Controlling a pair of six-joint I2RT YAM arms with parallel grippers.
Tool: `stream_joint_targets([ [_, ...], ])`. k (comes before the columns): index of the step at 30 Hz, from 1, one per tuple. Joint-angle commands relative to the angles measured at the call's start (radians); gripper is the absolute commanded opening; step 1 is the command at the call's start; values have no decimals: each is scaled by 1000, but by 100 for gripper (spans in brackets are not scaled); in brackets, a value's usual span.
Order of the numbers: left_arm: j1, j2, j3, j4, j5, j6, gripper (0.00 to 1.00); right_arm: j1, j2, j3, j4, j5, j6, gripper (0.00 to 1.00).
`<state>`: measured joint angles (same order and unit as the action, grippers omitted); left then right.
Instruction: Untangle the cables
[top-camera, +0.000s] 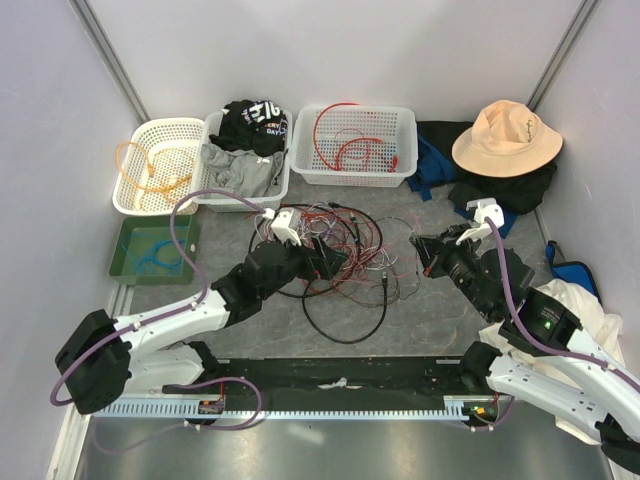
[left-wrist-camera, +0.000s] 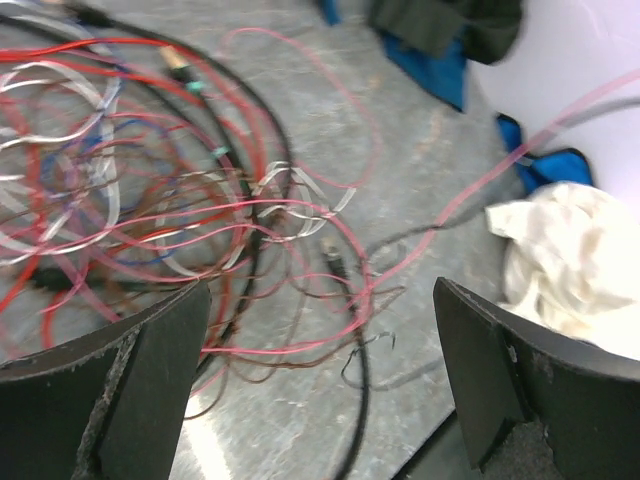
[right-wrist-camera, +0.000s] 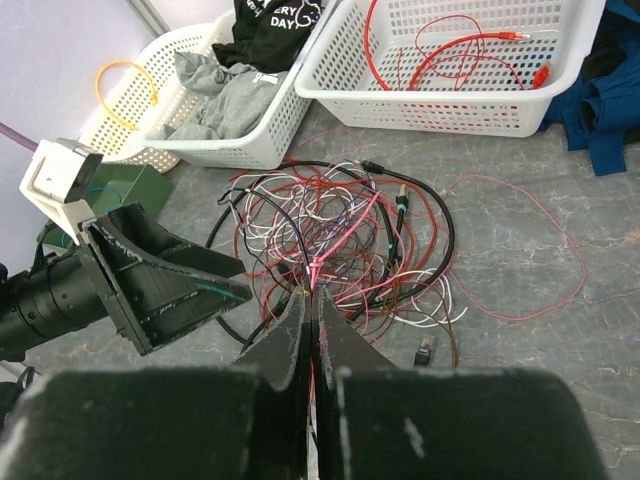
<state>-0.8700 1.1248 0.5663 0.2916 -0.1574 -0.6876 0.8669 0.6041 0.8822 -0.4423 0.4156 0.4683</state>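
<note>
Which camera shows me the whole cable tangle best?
Right wrist: the cables lie nearly whole and sharp beyond the right gripper, shut on a pink strand. Top external shows them small, partly under the left arm. Left wrist shows only a blurred part past the open left gripper.

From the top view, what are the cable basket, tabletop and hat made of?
Cable basket: white moulded plastic, lattice walls. Tabletop: likely marbled vinyl or laminate, grey, scuffed, glary. Hat: soft peach fabric, likely cotton, floppy brim.
</note>
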Motion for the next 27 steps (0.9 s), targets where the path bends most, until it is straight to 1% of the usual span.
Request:
stream_joint_targets([
  [1, 2, 48, -28, 132, 132, 59, 98, 3, 6, 32, 24, -11, 7, 0],
  [3, 2, 78, -32, 153, 154, 48, 96, 3, 13, 35, 27, -14, 7, 0],
  [4, 0, 116, -32, 158, 177, 43, 95, 3, 14, 35, 31, -17, 7, 0],
  [5, 0, 131, -32, 161, 182, 34, 92, 1, 17, 37, 33, -21, 6, 0],
  [10, 0, 231, -32, 204, 185, 16, 84, 3, 26, 47, 37, -32, 6, 0],
  [13, 2, 288, -20, 228, 176, 26, 69, 3, 31, 50, 42, -38, 9, 0],
  [14, 2, 294, -10, 230, 176, 37, 57, 3, 33, 52, 40, -38, 9, 0],
  [16, 2, 300, 0, 231, 179, 46, 42, 3, 33, 49, 40, -38, 7, 0],
  [17, 2, 293, 6, 228, 179, 59, 25, 3, 29, 49, 40, -37, 7, 0],
  [18, 2, 265, 7, 224, 180, 65, 16, 3, 26, 46, 40, -35, 7, 0],
  [19, 2, 245, 10, 172, 176, 72, 7, 3, 23, 43, 40, -29, 7, 0],
  [20, 2, 221, 35, 125, 170, 94, 2, 3, 17, 41, 39, -28, 6, 0],
  [21, 2, 193, 52, 63, 164, 108, 2, 3, 16, 34, 40, -20, 4, 0],
  [22, 2, 128, 69, 5, 132, 120, 2, 3, 14, 32, 37, -14, 3, 0],
  [23, 2, 87, 101, -117, 112, 144, 2, 3, 11, 29, 31, -3, 1, 0],
  [24, 2, 48, 115, -170, 90, 155, 2, 3, 13, 21, 31, 2, -2, 0],
  [25, 2, -48, 128, -216, 47, 167, 2, 3, 11, 18, 25, 12, -5, 0],
  [26, 2, -93, 160, -315, 27, 193, 2, 3, 17, 14, 22, 29, -5, 0],
  [27, 2, -144, 181, -359, 6, 206, 2, 3, 20, 8, 10, 35, -3, 0],
])
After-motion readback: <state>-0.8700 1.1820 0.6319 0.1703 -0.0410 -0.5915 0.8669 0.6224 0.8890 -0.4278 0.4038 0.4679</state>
